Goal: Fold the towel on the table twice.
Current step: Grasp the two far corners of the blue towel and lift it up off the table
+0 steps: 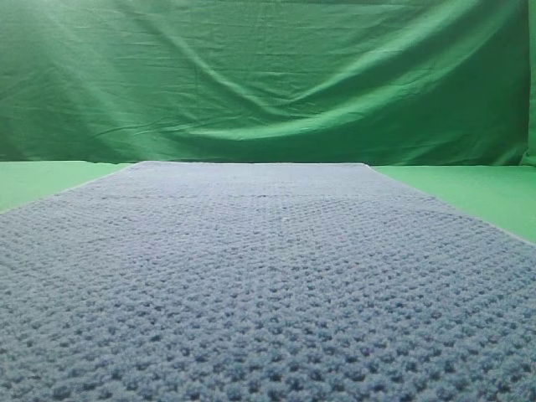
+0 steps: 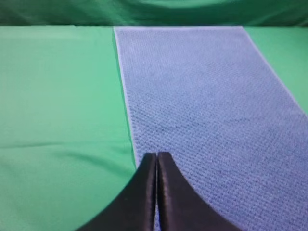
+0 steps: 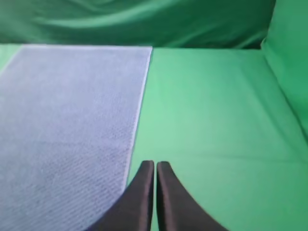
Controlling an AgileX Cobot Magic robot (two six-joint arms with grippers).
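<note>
The blue-grey towel (image 1: 260, 276) lies spread flat along the green table (image 1: 469, 188), with its far short edge near the backdrop. In the left wrist view my left gripper (image 2: 157, 156) is shut, its black fingers pressed together just over the towel's (image 2: 207, 106) left long edge, holding nothing. In the right wrist view my right gripper (image 3: 155, 164) is shut and holds nothing, hovering above bare table (image 3: 216, 110) just to the right of the towel's (image 3: 72, 110) right long edge. Neither gripper shows in the exterior high view.
A wrinkled green backdrop cloth (image 1: 268, 75) hangs behind the table and wraps round its right side (image 3: 288, 53). Bare green table (image 2: 57, 106) runs along both long sides of the towel.
</note>
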